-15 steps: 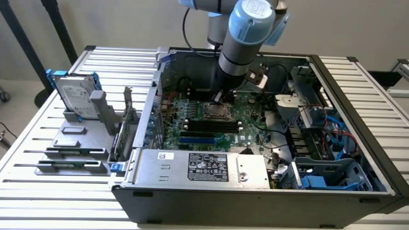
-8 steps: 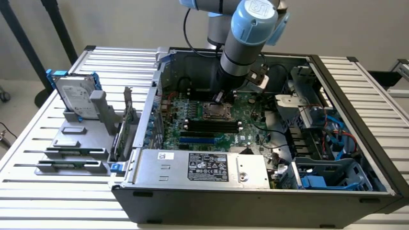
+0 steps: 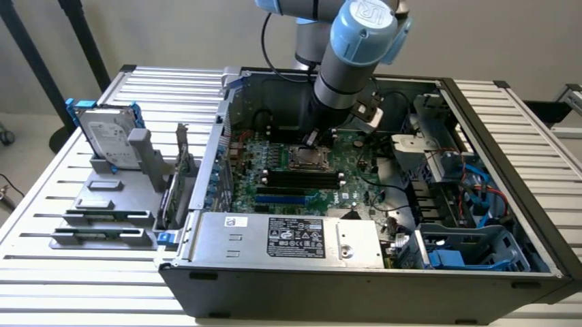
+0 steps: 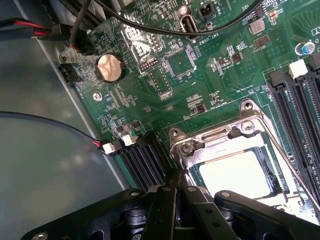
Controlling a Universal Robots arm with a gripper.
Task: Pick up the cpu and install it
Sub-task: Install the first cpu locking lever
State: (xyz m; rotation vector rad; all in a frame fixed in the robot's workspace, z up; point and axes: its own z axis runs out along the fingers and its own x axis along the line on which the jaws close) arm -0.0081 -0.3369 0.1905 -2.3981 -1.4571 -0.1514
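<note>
The gripper [image 4: 172,200] hangs inside the open computer case [image 3: 509,177], jaws closed and empty, just over the motherboard [image 4: 210,95] beside the socket frame [image 4: 240,137]. The cpu [image 4: 240,172] lies flat in that socket, near the middle of the motherboard, its pale top showing inside the metal frame

A slatted metal table [image 3: 54,204] carries an open computer case [image 3: 364,286] beside a grey parts stand [image 3: 105,204].
</note>
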